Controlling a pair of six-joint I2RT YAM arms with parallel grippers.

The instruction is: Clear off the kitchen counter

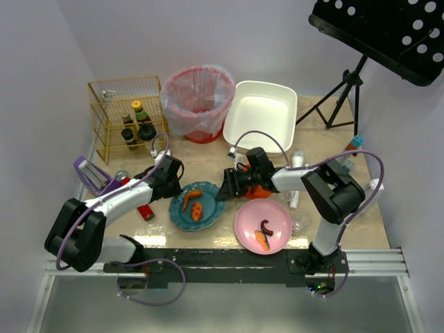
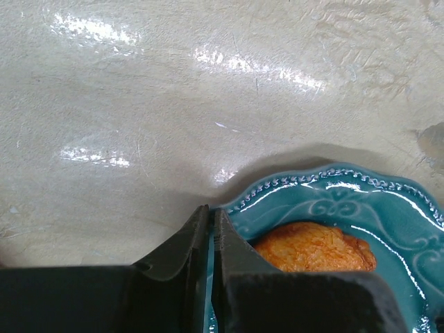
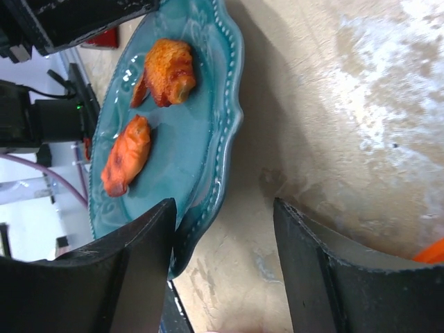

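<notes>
Top external: the beige desk (image 1: 208,161) spans the middle, carrying a teal plate (image 1: 210,212). Left wrist: the left gripper (image 2: 210,212) is clenched on the plate's rim. Right wrist: the right gripper (image 3: 223,205) is spread wide at the plate's other edge, grasping nothing.

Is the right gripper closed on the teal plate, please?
No, in the right wrist view the right gripper is wide open, with the rim of the teal plate beside one finger.

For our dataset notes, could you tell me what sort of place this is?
Probably a lab's mock kitchen: a marbled kitchen counter carrying a teal plate of food, a wire bottle rack, and a tripod.
</notes>
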